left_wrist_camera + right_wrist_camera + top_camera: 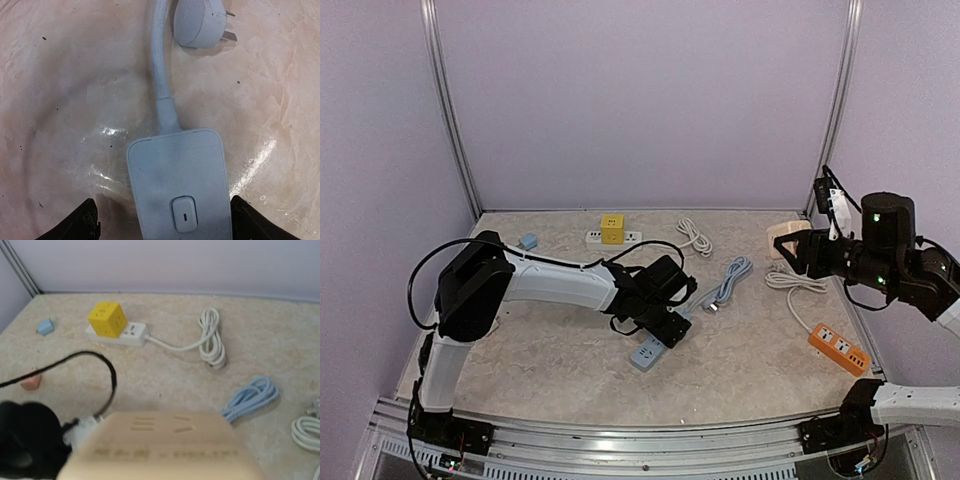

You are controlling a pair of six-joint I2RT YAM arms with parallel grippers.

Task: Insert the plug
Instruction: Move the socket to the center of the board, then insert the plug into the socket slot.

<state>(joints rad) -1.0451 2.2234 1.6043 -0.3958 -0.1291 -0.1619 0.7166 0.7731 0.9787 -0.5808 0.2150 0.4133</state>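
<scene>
A light blue power strip point(177, 185) lies flat on the table, its cord running up to a light blue plug point(200, 22) that rests on its side with bare prongs. My left gripper point(162, 220) straddles the strip's switch end, open; its black fingers point(75, 222) stand on either side, the left one well clear of the casing. In the top view that gripper point(665, 330) hovers low over the strip point(648, 352) at the table's middle. My right gripper point(798, 250) is raised at the right, shut on a beige socket block point(165, 450) that hides its fingers.
A yellow cube socket point(612, 229) sits on a white strip at the back, beside a coiled white cable point(695, 237). The blue cord's coil point(732, 275) lies right of centre. An orange strip point(838, 349) with white cord lies near the right edge. A small blue adapter point(528, 241) sits at the back left.
</scene>
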